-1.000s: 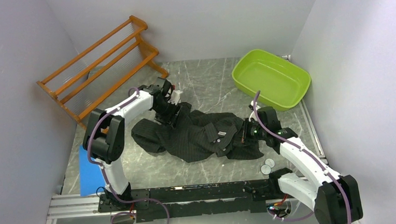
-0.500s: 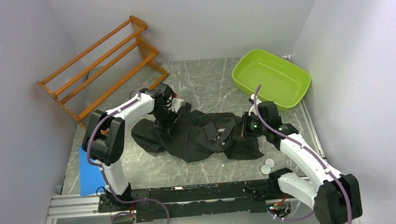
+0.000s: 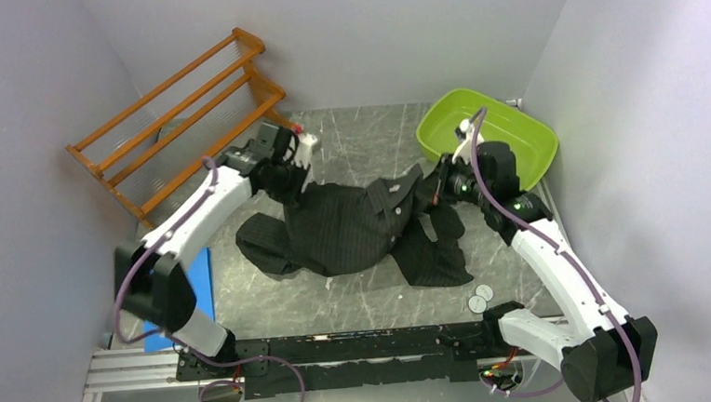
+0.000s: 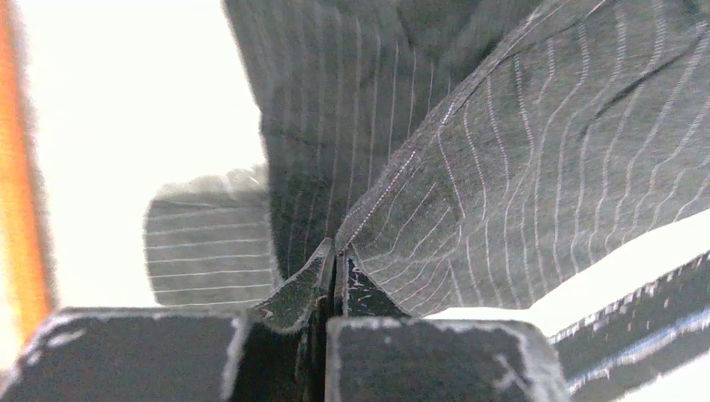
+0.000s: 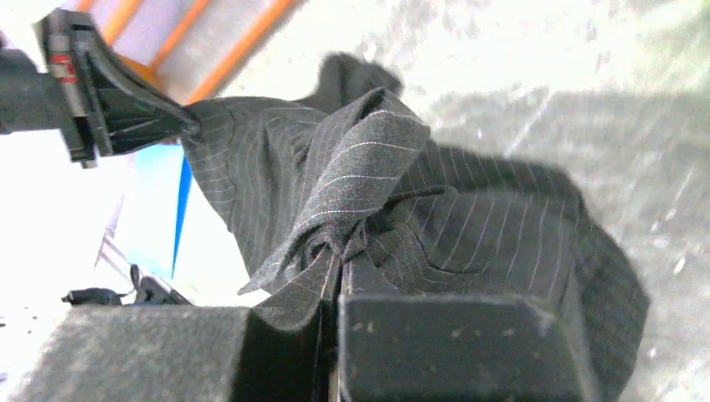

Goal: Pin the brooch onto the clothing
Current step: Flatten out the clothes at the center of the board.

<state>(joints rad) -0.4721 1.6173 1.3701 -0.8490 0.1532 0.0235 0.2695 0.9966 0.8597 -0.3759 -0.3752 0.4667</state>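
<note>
The clothing [image 3: 353, 229], a black pinstriped shirt, hangs stretched between my two grippers, with its lower part resting on the table. My left gripper [image 3: 292, 180] is shut on the shirt's left edge; in the left wrist view its tips [image 4: 335, 251] pinch a seamed fold of cloth [image 4: 502, 167]. My right gripper [image 3: 437, 189] is shut on a bunched fold [image 5: 352, 184] at the shirt's right side, gripper tips [image 5: 337, 255] together. The brooch looks like one of two small pale round discs [image 3: 480, 297] on the table near the right arm's base, away from both grippers.
An orange wooden rack [image 3: 179, 119] leans at the back left, close behind the left gripper. A lime green tub [image 3: 493, 141] sits at the back right, just behind the right wrist. A blue pad [image 3: 200, 283] lies at the left edge. Grey walls close in both sides.
The left gripper closed on the shirt's edge and pulled it up. The right gripper rose toward the tub with its fold, so the shirt now spreads between them.
</note>
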